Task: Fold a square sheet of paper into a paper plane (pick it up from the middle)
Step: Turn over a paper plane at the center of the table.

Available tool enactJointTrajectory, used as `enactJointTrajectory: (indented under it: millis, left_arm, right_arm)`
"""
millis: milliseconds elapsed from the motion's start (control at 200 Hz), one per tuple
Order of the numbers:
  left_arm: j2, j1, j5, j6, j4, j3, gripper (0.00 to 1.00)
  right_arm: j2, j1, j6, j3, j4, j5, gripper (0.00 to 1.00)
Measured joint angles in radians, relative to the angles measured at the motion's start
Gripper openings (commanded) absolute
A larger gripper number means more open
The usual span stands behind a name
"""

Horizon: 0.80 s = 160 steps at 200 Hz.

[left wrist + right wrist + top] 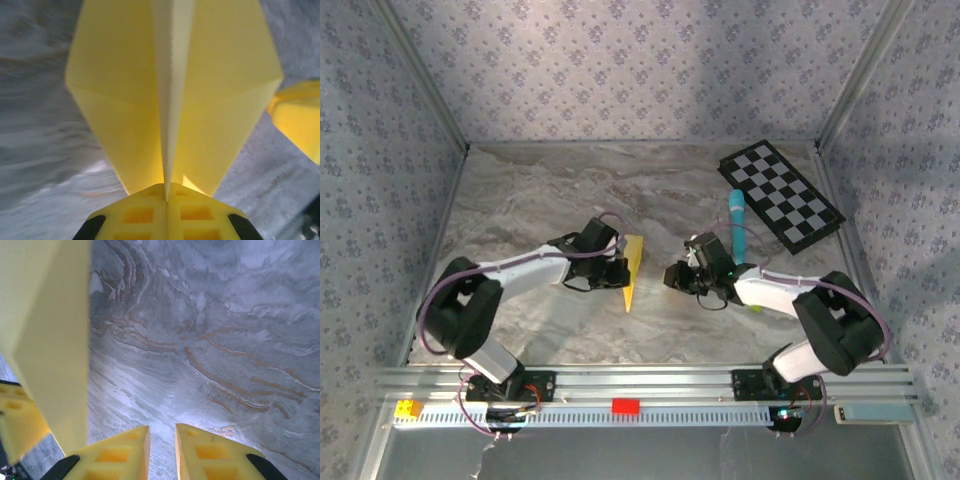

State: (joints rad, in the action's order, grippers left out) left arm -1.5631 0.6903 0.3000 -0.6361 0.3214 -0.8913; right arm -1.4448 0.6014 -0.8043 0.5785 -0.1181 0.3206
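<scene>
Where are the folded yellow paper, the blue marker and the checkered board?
folded yellow paper [633,274]: top external view, on the middle of the wedge.
blue marker [737,228]: top external view, halfway along its barrel.
checkered board [781,195]: top external view, at the centre of the board.

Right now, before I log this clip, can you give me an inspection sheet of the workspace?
Surface: marbled tabletop, no spills seen.
Job's things: yellow paper, folded into a pointed wedge with a centre crease.
Clutter: checkered board at far right; light-blue marker beside it.
Grippers: left gripper, fingers shut on the paper; right gripper, fingers slightly apart, holding nothing.
Cables: purple cables looped along both arms.
Surroundings: patterned walls; metal rail at near edge.
</scene>
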Motion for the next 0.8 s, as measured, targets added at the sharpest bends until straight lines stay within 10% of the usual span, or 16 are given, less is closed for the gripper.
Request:
enactJointTrajectory:
  millis: [265,800]
  left_arm:
    - [0.008,0.000,-0.239,0.008,0.169,-0.070,0.04]
    - [-0.081,0.026,-0.275,0.007,0.221,-0.083,0.10]
  right_arm:
    - [0.027,0.005,0.000,0.000,0.035,-0.028,0.23]
    - [0.026,0.021,0.000,0.002,0.037,-0.039,0.23]
